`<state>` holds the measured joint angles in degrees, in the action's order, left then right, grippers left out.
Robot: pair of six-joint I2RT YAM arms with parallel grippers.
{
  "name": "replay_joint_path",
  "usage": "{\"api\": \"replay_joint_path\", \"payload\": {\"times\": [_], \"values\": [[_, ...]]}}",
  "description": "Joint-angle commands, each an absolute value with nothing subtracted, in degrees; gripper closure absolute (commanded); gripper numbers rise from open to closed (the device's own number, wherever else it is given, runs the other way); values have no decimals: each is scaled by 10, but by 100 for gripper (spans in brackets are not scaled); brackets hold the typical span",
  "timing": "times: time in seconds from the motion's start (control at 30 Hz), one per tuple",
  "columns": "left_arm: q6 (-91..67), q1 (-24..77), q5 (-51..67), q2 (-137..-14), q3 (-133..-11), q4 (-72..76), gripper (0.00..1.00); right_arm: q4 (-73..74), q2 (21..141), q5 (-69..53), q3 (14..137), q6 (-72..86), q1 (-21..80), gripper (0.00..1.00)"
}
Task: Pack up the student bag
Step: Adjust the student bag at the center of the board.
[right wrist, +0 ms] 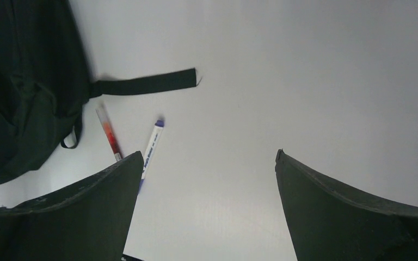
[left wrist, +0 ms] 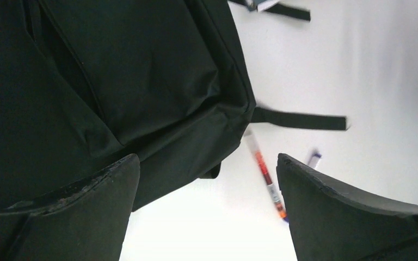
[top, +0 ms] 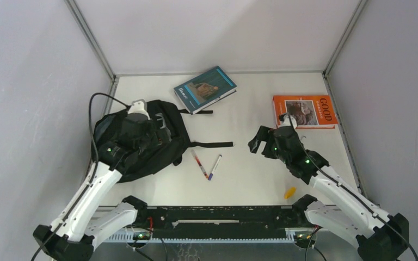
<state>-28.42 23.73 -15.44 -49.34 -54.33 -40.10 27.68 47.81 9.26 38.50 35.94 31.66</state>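
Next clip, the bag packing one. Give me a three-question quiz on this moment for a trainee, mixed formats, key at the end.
1. True or false: the blue book and the orange book are inside the student bag.
2. How many pens lie on the table between the bag and the right gripper?
3. Which gripper hangs over the bag? A: the left gripper. B: the right one. C: neither.

Key
1. False: both books lie on the table, outside the bag.
2. Two.
3. A.
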Motion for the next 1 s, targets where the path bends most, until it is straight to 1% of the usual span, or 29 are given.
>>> {"api": "replay_joint_path", "payload": {"times": [0.0, 0.07, 0.17, 0.27, 0.37, 0.47, 0.53, 0.63, 0.83, 0.9, 0.97], "values": [[-254, 280, -197, -518, -543, -416, 0, 258, 510, 136, 405, 391, 354, 0], [-210, 314, -175, -556, -552, -421, 0, 264, 533, 145, 416, 403, 363, 1], [-215, 346, -185, -634, -591, -487, 0, 267, 549, 142, 423, 418, 364, 1], [-245, 346, -240, -670, -602, -502, 0, 266, 553, 139, 423, 420, 365, 1], [-259, 342, -293, -692, -604, -499, 3, 275, 549, 135, 423, 425, 366, 1], [-260, 342, -298, -732, -616, -483, 4, 282, 545, 141, 423, 426, 367, 1], [-264, 342, -279, -759, -634, -462, 1, 282, 546, 142, 423, 425, 368, 1], [-275, 342, -262, -805, -677, -436, 0, 284, 546, 141, 423, 428, 370, 1], [-327, 329, -326, -937, -764, -443, 0, 289, 542, 137, 423, 430, 377, 1], [-342, 311, -320, -974, -778, -436, 4, 294, 537, 139, 423, 426, 377, 1], [-357, 301, -323, -998, -786, -431, 11, 305, 530, 152, 423, 427, 377, 1]]}}
